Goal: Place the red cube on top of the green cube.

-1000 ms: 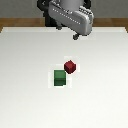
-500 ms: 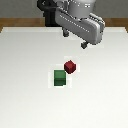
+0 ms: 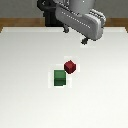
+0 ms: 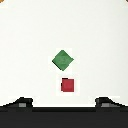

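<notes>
Fingers (image 4: 25, 101) are seen apart, nothing held. Red cube (image 4: 68, 85) lies just ahead, between them, green cube (image 4: 63, 60) near beyond (corner-on); green could be knocked w/ a sloppy descent.

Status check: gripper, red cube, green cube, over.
Gripper open, empty, above the table. Red cube on the table, beside green cube, not stacked. Nothing in the way.

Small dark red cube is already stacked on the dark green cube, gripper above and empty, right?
Not stacked. The small dark red cube sits on the white table beside the slightly larger dark green cube, as both the exterior and wrist views show. The gripper is indeed above them and empty.
</notes>
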Motion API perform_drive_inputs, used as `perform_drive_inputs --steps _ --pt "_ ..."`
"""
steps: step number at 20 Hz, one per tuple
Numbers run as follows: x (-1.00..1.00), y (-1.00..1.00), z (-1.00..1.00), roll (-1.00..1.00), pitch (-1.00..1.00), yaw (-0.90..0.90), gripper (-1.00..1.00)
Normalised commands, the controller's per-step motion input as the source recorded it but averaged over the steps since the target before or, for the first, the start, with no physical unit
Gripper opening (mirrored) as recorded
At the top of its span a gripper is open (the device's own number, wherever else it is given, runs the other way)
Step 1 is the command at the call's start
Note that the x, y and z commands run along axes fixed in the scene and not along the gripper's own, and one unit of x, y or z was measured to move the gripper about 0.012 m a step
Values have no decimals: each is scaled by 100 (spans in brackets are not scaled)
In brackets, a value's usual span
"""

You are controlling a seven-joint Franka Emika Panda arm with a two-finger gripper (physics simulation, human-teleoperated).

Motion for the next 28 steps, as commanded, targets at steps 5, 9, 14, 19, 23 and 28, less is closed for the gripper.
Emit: perform_drive_inputs --steps 5,9,14,19,23,28 --pt "0 0 -20 0 0 0 100" --pt "0 0 -75 0 0 0 100" --pt "0 0 -100 0 0 0 100" --pt "0 -4 -20 0 0 0 100" --pt "0 -25 -50 0 0 0 100" --pt "0 0 -40 0 0 0 100"
